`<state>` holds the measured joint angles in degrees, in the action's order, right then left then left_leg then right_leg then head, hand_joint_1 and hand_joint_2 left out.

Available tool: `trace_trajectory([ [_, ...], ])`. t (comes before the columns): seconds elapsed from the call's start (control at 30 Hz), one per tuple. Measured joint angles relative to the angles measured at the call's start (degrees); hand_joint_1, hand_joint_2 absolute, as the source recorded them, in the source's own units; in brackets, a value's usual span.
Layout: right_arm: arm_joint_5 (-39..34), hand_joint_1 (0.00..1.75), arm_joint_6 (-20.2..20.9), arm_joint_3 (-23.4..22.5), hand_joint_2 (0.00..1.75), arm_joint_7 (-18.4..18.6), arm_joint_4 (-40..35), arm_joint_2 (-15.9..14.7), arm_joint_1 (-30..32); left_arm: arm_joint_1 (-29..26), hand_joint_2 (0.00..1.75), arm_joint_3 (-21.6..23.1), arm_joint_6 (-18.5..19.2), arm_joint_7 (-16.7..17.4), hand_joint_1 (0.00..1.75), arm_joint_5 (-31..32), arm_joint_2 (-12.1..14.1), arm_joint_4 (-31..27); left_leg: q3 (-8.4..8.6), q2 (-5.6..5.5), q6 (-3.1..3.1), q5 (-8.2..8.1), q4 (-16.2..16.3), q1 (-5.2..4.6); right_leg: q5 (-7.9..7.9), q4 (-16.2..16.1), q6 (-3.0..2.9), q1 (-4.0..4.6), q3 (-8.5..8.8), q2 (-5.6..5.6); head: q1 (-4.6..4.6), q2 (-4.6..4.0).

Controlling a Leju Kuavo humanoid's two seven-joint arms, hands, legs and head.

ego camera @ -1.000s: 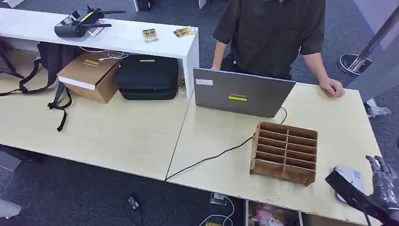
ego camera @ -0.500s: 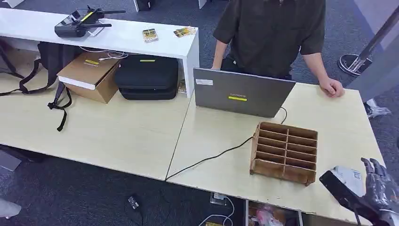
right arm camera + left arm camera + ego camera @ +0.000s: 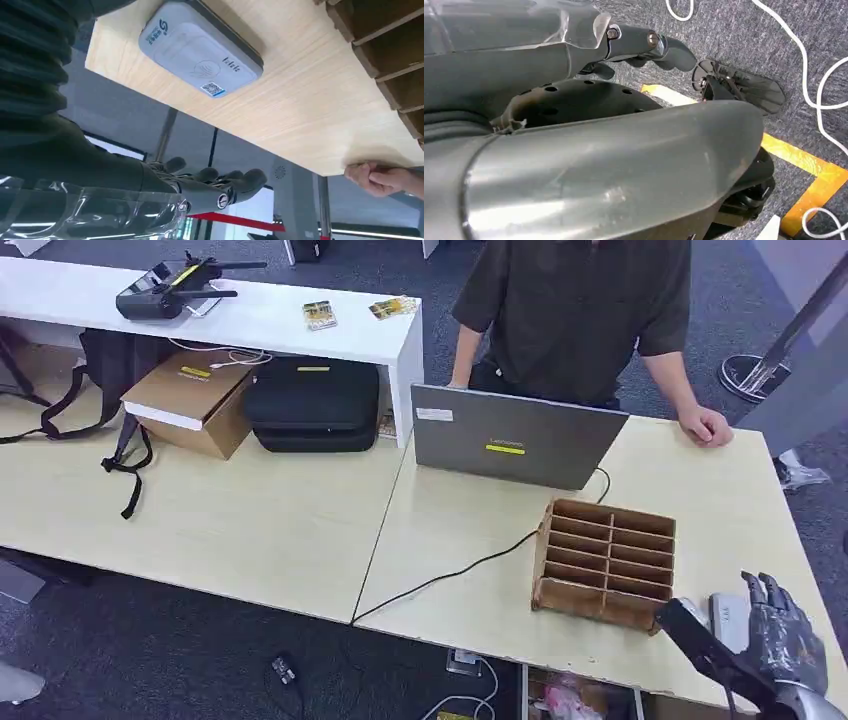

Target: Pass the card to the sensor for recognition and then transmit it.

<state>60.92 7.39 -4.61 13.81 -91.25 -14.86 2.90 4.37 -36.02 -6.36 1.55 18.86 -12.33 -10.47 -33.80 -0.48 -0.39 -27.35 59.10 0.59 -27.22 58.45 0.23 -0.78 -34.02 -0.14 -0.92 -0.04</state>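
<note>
Look to the lower right of the head view: your right hand [image 3: 785, 645] hovers above the worktop [image 3: 470, 540] edge, fingers straight and apart, nothing visibly between them. No card can be made out; a dark part of the arm lies across that corner and may hide one. Beneath the hand sits the grey sensor [image 3: 200, 52], flat on the worktop with its marked face up, presumably so a card can be laid or waved over it. It lies just beside the wooden slotted rack [image 3: 605, 565], which probably holds cards upright for picking. Your left hand [image 3: 644, 45] hangs over the carpet, fingers held out nearly straight on nothing. A person [image 3: 580, 310] stands behind the laptop [image 3: 510, 440], likely to receive the card.
</note>
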Motion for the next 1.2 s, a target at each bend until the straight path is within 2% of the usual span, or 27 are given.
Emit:
trace_trajectory([
  [0.53, 0.1, 0.00, 0.1, 1.0, 1.75, 0.2, 0.3, 1.7, -0.2, 0.1, 0.00, 0.0, 0.0, 0.0, 0.00, 0.2, 0.0, 0.0, -0.01, 0.00, 0.00, 0.00, 0.0, 0.00, 0.00, 0.0, 0.00, 0.00, 0.00, 0.00, 0.00, 0.00],
  [1.2, 0.2, 0.00, -0.1, 3.0, 1.75, 0.6, 4.7, 3.2, -3.5, 0.3, 0.00, 0.0, 0.0, 0.0, 0.00, 1.4, -0.1, 0.0, 0.00, 0.00, 0.00, 0.01, 0.0, 0.00, 0.00, 0.0, 0.00, 0.00, 0.00, -0.02, 0.00, 0.00],
])
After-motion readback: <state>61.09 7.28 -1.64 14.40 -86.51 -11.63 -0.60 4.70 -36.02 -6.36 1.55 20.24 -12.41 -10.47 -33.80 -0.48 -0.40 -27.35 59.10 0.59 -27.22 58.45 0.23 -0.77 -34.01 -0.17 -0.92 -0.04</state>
